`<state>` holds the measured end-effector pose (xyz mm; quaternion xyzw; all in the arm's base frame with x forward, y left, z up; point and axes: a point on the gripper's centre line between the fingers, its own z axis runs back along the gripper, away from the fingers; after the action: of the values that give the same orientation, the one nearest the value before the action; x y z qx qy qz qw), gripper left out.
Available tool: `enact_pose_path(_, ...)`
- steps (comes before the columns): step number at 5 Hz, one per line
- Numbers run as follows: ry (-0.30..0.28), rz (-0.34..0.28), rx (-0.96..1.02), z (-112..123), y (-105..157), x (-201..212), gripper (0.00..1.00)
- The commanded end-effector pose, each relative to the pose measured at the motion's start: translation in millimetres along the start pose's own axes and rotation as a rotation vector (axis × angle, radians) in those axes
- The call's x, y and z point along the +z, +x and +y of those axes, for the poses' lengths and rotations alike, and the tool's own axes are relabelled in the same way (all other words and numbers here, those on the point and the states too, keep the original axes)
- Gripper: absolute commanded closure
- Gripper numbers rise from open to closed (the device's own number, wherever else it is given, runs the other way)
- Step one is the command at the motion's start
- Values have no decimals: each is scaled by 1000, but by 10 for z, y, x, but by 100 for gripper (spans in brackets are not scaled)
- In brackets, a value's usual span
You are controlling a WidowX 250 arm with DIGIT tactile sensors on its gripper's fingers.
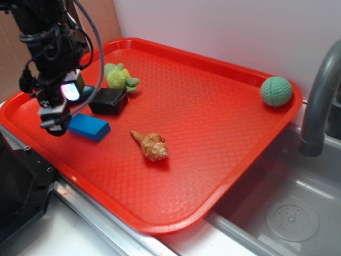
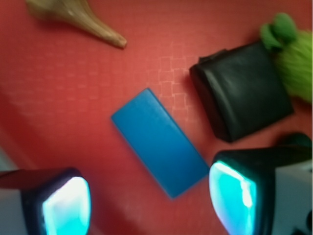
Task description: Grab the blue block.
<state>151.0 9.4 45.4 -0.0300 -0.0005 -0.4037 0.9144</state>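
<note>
Red tray point(image 1: 224, 122) filling most of the frame. Tool point(image 1: 57, 109) at left edge, spread wide, holding nothing, poised over blue block point(image 1: 88, 127) lying flat at tray's lower left, beside black box point(image 1: 108, 101); seashell point(image 1: 151, 145) toward centre.

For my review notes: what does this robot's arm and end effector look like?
The arm is black, boxy, with looping black cables alongside. The black end effector has two finger pads glowing cyan-white in the wrist view; the exterior view shows one lit pad plus pale fittings.
</note>
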Motion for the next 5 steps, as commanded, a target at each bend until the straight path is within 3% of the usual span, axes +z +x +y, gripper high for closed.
enact_pose_path(1, 59, 32, -165, 41, 234, -146, 0)
enact_pose_path(2, 54, 54, -213, 63, 192, -177, 0)
enact_pose_path(3, 48, 20, -229, 69, 165, -125, 0)
enact_pose_path(5, 127, -40, -231, -185, 32, 322, 0)
